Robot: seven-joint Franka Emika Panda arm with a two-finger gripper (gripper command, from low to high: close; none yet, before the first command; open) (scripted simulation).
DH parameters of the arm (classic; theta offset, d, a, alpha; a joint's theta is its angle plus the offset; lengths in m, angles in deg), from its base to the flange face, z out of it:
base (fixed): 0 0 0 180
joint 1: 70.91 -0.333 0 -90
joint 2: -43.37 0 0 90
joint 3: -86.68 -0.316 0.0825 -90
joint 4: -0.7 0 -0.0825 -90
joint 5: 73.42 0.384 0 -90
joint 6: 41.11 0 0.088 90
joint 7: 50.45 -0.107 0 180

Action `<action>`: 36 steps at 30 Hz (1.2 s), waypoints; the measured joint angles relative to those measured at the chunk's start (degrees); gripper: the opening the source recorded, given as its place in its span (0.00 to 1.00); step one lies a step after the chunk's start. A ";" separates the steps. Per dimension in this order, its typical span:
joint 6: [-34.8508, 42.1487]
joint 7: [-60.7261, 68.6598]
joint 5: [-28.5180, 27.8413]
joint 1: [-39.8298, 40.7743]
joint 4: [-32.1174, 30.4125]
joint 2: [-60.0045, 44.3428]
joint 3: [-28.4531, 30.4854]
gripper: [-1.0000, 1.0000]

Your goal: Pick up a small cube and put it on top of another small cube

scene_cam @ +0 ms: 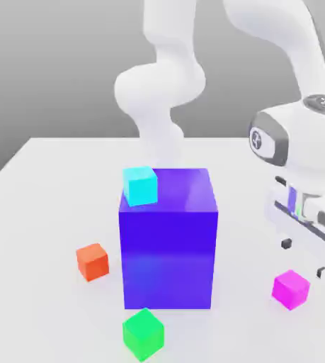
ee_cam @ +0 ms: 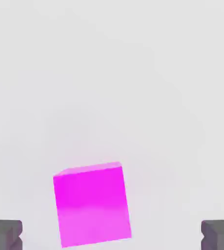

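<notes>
**Claw spread wide above the pink cube**

Your claw (scene_cam: pixel 304 259) hangs over the tabletop (scene_cam: pixel 44 184) on the exterior view's right, pointing down, with its two dark fingertips (scene_cam: pixel 286 244) well apart and nothing between them. It is empty. In the hand view you see the same thing: one fingertip (ee_cam: pixel 4 234) at each lower corner of the picture, and a broad gap between, with the pink cube below it.

The small cube (scene_cam: pixel 291 288) you are after, the magenta-pink one, sits on the tabletop just below the claw and a little toward the exterior view's left of its middle. The claw is not touching it; a clear gap shows between the fingertips and the cube's top. From the hand camera the pink cube (ee_cam: pixel 92 205) lies between the two fingertips, nearer one than the other, and turned slightly askew to the line that joins them.

Away from the claw, toward the exterior view's left, stands a big blue-purple block (scene_cam: pixel 168 241), with a small cyan cube (scene_cam: pixel 140 185) resting on its top near one front corner. Beside the block is a small orange-red cube (scene_cam: pixel 93 261), and a small green cube (scene_cam: pixel 143 333) lies in front of the block, all well apart from the claw.
</notes>
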 joint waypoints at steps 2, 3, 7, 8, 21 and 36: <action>-2.10 0.67 -0.22 0.03 0.33 -2.33 -0.32 0.50; -3.20 1.10 0.15 0.31 0.60 -3.64 -0.74 0.50; -7.78 3.09 2.63 2.37 1.72 -9.48 -3.39 0.50; -8.93 3.62 3.37 3.07 1.99 -11.05 -4.24 0.00; -3.08 0.74 -0.53 0.99 0.53 -3.56 -1.33 0.00; 4.25 31.99 15.76 14.57 8.26 1.73 -0.94 0.00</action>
